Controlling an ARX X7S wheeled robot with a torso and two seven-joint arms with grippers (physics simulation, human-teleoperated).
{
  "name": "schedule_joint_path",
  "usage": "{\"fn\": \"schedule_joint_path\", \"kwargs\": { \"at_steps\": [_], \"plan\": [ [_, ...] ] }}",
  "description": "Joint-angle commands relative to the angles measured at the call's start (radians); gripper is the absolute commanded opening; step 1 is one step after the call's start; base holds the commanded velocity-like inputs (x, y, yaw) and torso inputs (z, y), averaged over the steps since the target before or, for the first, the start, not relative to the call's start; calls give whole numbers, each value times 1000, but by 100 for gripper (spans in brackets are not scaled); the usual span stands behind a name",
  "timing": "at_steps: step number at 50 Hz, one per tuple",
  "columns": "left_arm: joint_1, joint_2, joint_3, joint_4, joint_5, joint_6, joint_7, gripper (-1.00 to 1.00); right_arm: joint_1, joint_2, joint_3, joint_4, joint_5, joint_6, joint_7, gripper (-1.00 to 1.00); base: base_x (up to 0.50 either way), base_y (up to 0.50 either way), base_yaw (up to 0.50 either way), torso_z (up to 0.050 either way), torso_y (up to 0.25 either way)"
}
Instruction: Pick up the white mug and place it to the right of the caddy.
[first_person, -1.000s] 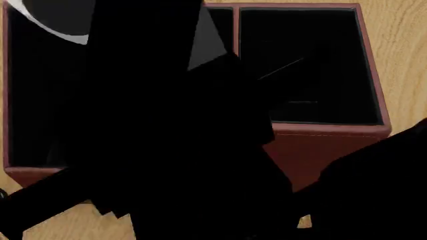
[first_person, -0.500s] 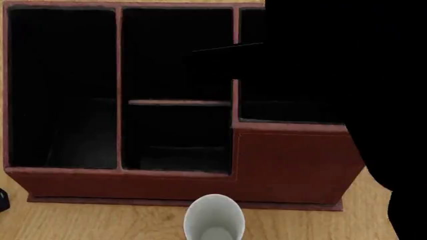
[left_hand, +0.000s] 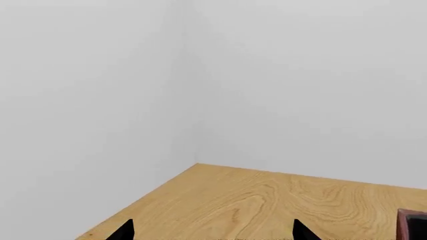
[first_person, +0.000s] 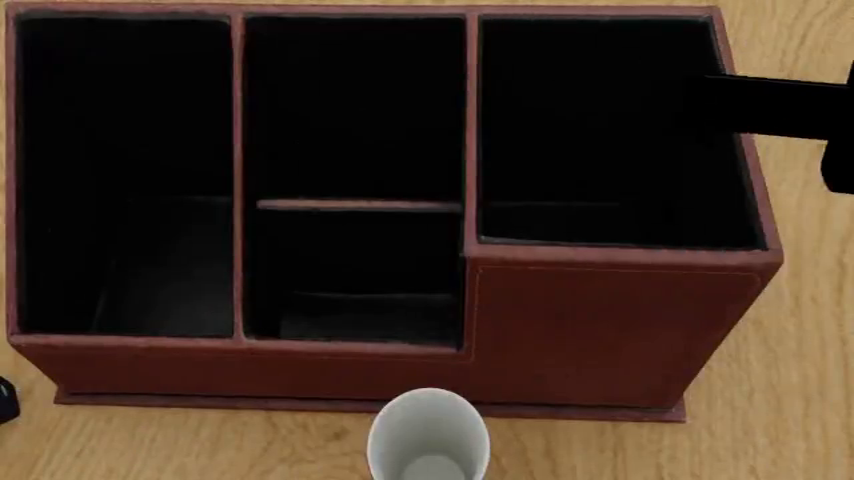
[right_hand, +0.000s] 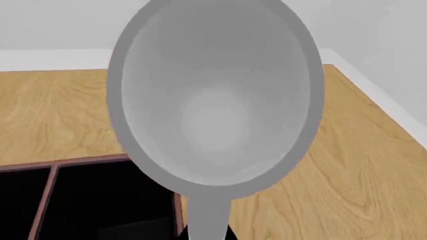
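White mug (right_hand: 213, 100) aloft over the caddy's (first_person: 601, 320) right edge.
Hold right gripper clamped on it, clear the rim, lower upright onto the table (right_hand: 347, 165) just beside; left gripper (left_hand: 213, 236) splayed, empty.

the caddy (first_person: 601, 320) is reddish-brown outside, its compartments lined black. the white mug (right_hand: 213, 100) shows plain pale grey-white, inside and rim alike, with no pattern. a second mug (first_person: 429, 435) by the caddy's front has a white inside. the desk (left_hand: 267, 200) is light wood with darker swirling grain. the walls (left_hand: 100, 100) are flat white. the left pincer (left_hand: 213, 232) tips are black.
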Motion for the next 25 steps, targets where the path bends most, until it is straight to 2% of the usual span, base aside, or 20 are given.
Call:
{"fn": "schedule_joint_path", "kwargs": {
  "at_steps": [1, 25],
  "plan": [
    [-33, -11, 48, -18, 12, 1, -3, 100, -42, 102, -17, -1, -50, -5, -24, -100, 0, 0, 0, 0, 0],
    [-45, -9, 79, -38, 28, 4, 6, 100, -231, 169, -95, -27, -157, -111, -131, -100, 0, 0, 0, 0, 1]
  ]
}}
